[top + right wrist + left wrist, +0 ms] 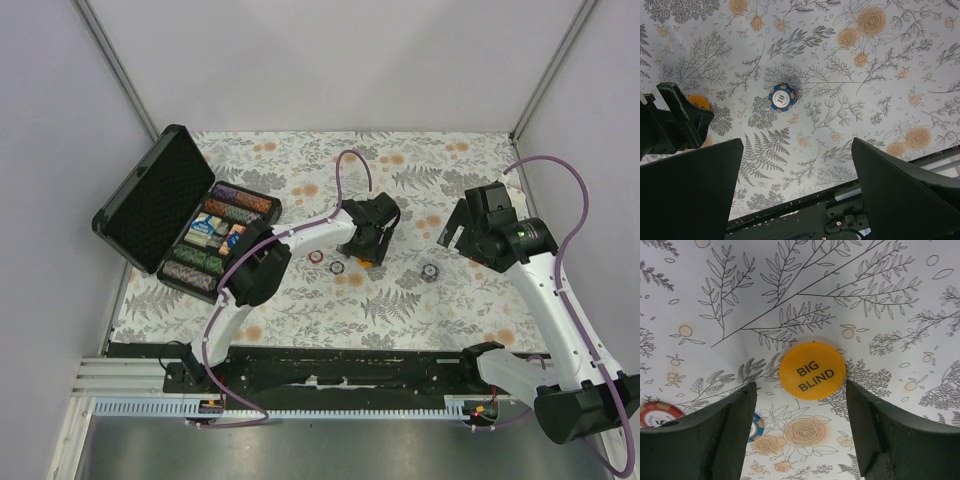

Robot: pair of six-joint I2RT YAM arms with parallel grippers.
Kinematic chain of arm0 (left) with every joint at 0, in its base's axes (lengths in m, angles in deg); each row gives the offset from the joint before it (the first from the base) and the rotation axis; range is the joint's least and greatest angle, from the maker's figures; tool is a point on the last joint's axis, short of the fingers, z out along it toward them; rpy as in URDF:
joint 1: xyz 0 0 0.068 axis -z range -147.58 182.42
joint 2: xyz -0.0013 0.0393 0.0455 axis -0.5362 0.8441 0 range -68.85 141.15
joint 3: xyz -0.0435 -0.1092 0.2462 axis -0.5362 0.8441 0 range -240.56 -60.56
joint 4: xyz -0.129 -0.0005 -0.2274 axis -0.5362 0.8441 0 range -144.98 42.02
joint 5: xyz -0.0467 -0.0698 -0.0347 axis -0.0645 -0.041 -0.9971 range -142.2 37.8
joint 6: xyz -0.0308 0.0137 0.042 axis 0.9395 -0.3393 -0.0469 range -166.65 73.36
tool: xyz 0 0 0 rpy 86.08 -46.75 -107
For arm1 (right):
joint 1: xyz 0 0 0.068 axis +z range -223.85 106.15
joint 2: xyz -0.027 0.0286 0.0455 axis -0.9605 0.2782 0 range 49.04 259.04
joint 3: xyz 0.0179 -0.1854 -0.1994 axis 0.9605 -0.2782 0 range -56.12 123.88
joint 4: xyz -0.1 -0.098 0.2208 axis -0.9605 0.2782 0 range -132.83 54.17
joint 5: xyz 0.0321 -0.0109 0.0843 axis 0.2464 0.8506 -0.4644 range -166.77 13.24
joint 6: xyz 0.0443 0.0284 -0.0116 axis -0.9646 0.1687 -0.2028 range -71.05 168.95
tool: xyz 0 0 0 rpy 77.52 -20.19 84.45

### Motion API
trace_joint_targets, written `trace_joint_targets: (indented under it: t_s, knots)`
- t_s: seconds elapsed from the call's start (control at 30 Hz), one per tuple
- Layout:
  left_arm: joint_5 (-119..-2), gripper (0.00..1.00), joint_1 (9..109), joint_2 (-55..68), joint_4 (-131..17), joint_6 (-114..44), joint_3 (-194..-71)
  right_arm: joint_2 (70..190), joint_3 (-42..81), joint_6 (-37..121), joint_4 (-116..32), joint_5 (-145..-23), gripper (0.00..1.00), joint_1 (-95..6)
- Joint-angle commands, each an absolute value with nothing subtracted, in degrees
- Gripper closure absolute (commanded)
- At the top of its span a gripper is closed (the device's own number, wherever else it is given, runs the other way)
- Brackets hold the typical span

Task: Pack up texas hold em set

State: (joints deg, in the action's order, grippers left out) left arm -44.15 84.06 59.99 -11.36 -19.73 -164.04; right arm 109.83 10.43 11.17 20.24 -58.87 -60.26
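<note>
The black case (150,200) lies open at the table's left, with rows of striped poker chips (240,207) inside. My left gripper (372,250) is open and hovers low over the orange "BIG BLIND" button (812,371), which lies flat between and just beyond the fingertips (747,395). A red chip (657,412) and a blue-rimmed chip (756,426) lie to its left. My right gripper (462,236) is open and empty, raised above the cloth. A blue "10" chip (782,96) lies ahead of it, also visible in the top view (429,271). The dark triangle is not visible.
The floral cloth (420,170) covers the table. A black rail (330,365) runs along the near edge and shows under my right gripper (840,215). In the right wrist view the left gripper (675,120) half hides the orange button (699,102).
</note>
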Motion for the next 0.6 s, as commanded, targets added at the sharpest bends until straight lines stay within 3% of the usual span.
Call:
trace_joint_targets:
  t_s: [0.0,0.57]
  knots:
    - [-42.62,0.23,84.37,61.58,-8.22,-19.4,-167.0,109.24,10.94,10.46,20.45,-58.22,0.02,-60.58]
    - [-44.47,0.3,84.63,67.03,-4.97,-18.96,-171.83,108.98,9.71,10.63,19.4,-59.71,0.02,-60.58]
